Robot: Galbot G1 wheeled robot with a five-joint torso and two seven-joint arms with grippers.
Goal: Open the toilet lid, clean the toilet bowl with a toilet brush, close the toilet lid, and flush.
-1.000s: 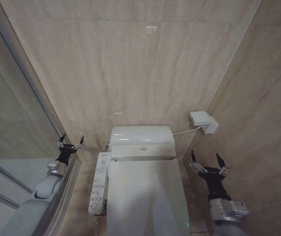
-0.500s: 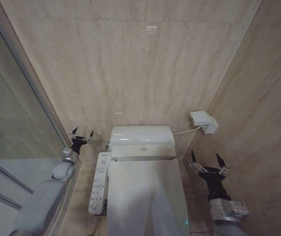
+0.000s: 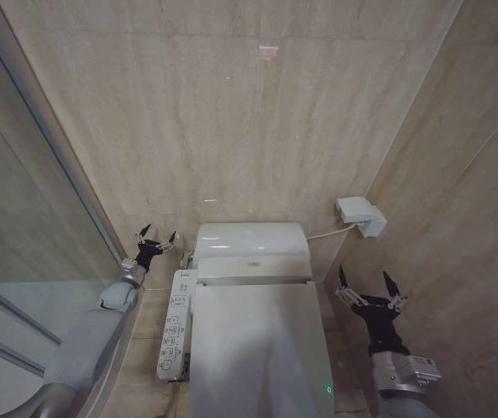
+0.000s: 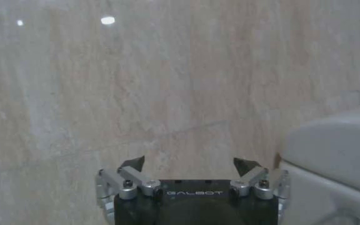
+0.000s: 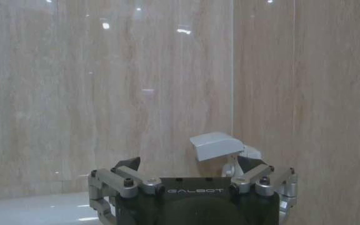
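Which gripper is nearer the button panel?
The left gripper: open, it hovers just beyond the button panel's far end, beside the tank. The right gripper, also open, is across the toilet lid by the side wall.

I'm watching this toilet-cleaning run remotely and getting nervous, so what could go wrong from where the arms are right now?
1. The left hand, open, sits in the narrow gap between the glass shower wall and the button panel; it might bump the glass or press a button by accident.
2. The toilet lid is glossy and closed; an open hand could slip when lifting it.
3. The right hand, open, hangs close to the side wall and could scrape it.
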